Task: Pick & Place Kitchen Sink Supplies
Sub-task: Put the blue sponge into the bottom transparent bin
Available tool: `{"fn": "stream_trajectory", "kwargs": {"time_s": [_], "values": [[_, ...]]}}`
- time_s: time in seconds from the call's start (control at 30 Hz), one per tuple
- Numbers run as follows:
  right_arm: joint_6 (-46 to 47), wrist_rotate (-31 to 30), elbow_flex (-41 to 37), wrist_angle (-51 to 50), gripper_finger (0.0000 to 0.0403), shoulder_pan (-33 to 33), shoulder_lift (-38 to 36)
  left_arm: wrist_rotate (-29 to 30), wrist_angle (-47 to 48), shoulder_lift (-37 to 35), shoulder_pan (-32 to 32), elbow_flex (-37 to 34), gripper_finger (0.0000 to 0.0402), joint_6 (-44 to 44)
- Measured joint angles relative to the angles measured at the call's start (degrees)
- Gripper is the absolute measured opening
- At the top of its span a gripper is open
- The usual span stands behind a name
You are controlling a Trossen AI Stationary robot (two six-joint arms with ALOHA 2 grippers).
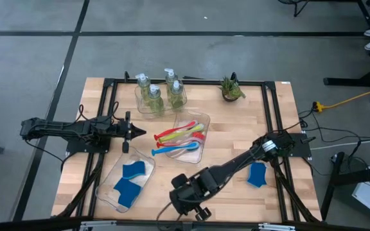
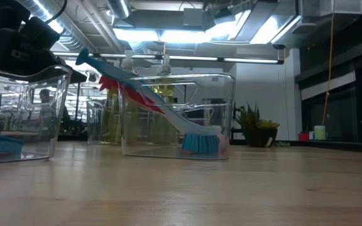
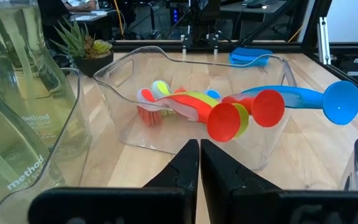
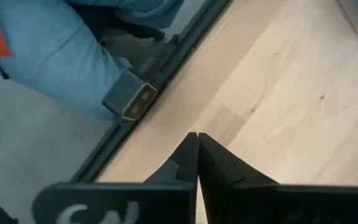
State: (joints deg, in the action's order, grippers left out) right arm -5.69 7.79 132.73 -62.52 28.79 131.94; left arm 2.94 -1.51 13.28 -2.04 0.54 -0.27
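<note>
centrally, the left gripper point(image 1: 140, 133) is held with its fingers point(image 3: 185, 163) pressed together on nothing, just beside the clear tray of brushes point(image 1: 191, 122) and pointing at it. the right gripper point(image 1: 201, 210) is likewise seen closed and empty, its fingertips point(image 4: 188, 152) meeting over bare wood near the table's front edge point(image 4: 166, 71), between the sponge tray and the loose sponge.

within the brush tray point(image 3: 166, 59), red brushes point(image 1: 172, 133), a yellow-green brush point(image 1: 194, 136) and a blue brush point(image 1: 172, 151) are laid together, their handles crossing; in the left wrist view the round red handle ends point(image 3: 225, 121) and a blue handle end point(image 3: 340, 102) are seen resting over the tray's near wall. in the low view a blue brush head point(image 2: 201, 143) is seen at the tray's floor with its handle tilted up over the rim.

behind that tray, four pump bottles of yellow-green liquid point(image 1: 154, 95) are stood upright in a second clear tray point(image 1: 140, 106). near the front left corner, two blue sponge pieces point(image 1: 130, 179) are held in a third clear tray point(image 1: 108, 192). one more blue sponge point(image 1: 257, 174) is left lying on the bare table point(image 1: 236, 128) at the right, beside the right arm. a small potted plant point(image 1: 231, 90) is stood at the back right.
</note>
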Motion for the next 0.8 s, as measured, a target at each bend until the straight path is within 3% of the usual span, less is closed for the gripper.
{"fn": "stream_trajectory", "kwargs": {"time_s": [0.2, 0.37, 0.6, 0.8], "values": [[4.5, -12.8, 0.0, -0.9, 0.0025, 1.4, 0.2, 0.0, 0.0, 0.0, 0.0, 0.0, 0.0011, 0.0], [8.0, -19.0, 0.0, -0.6, 0.0027, 1.5, 0.6, 0.0, 0.0, 0.0, 0.0, 0.0, 0.0008, 0.0], [14.0, -20.3, -0.3, 0.4, 0.0028, 1.5, 0.7, 0.0, 0.0, 0.0, 0.0, 0.0, 0.0013, 0.0], [18.8, -21.2, -8.3, 1.4, 0.0028, 2.7, 0.8, 0.0, 0.1, 0.0, 0.0, 0.0, 0.0008, 0.0]]}}
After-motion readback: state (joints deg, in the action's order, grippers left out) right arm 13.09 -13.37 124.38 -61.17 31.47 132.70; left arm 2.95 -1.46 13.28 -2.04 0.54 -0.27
